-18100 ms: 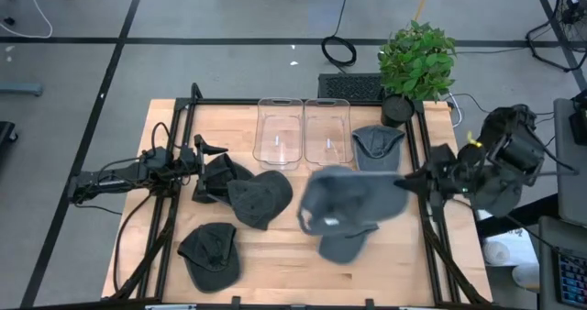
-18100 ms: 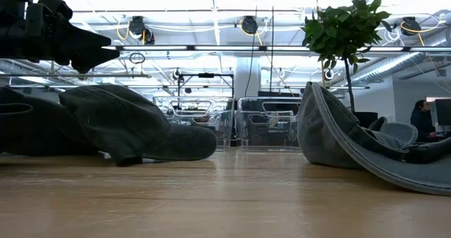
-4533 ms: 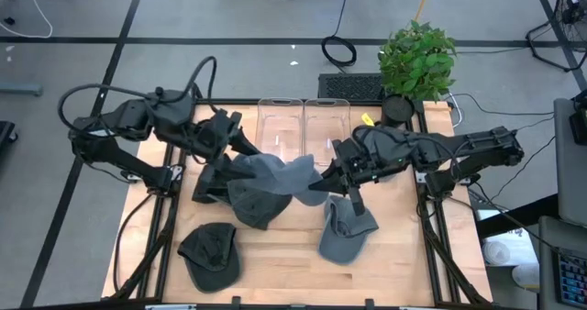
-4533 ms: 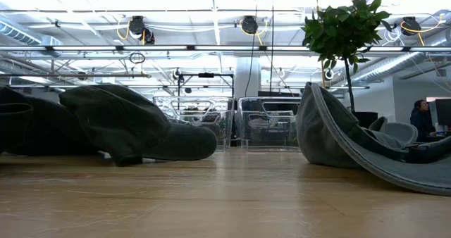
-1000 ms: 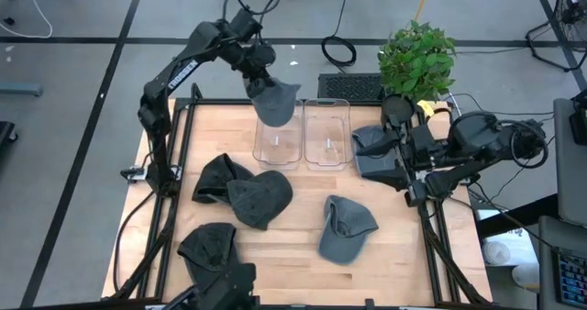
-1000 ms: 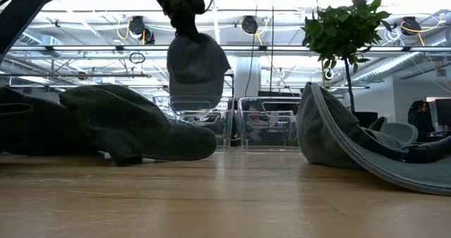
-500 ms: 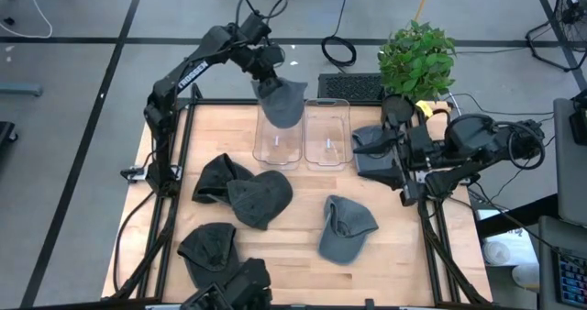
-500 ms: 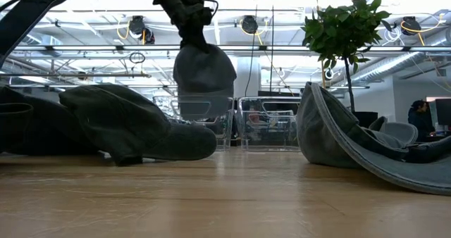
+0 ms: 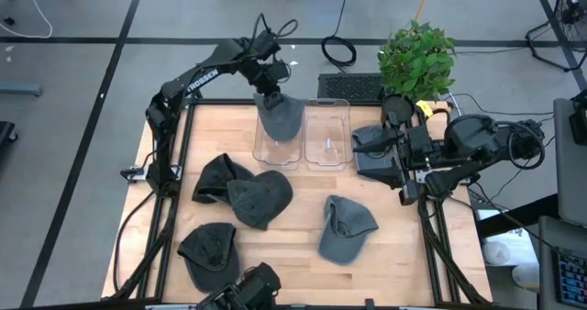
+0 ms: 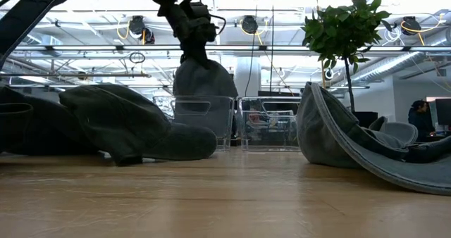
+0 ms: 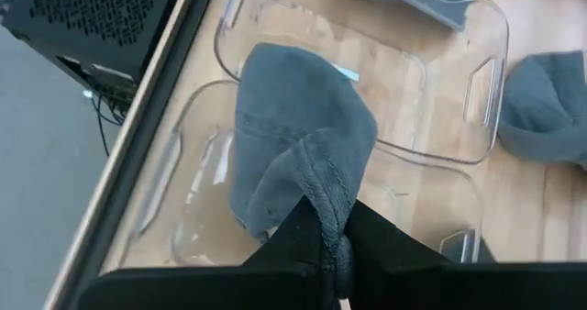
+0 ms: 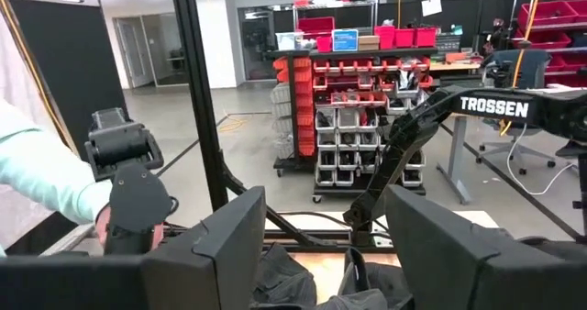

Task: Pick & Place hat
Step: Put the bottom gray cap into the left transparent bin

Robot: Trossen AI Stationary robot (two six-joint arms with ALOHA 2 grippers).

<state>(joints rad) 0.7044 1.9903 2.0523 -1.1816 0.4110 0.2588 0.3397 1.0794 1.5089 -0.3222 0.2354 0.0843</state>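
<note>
Grey denim hat (image 9: 280, 117), crumpled, hanging into a clear bin (image 9: 278, 143)

From my station, the left gripper (image 11: 328, 255) has its fingertips buried in the fold of the grey hat (image 11: 293, 145), so I can't see the pads. In the low view, the hat's lower part blurs behind the clear bin (image 10: 203, 122) wall. The near edge of the high view cuts off a dark object (image 9: 246, 290). The person's sleeve (image 12: 46, 177) runs off frame.
</note>
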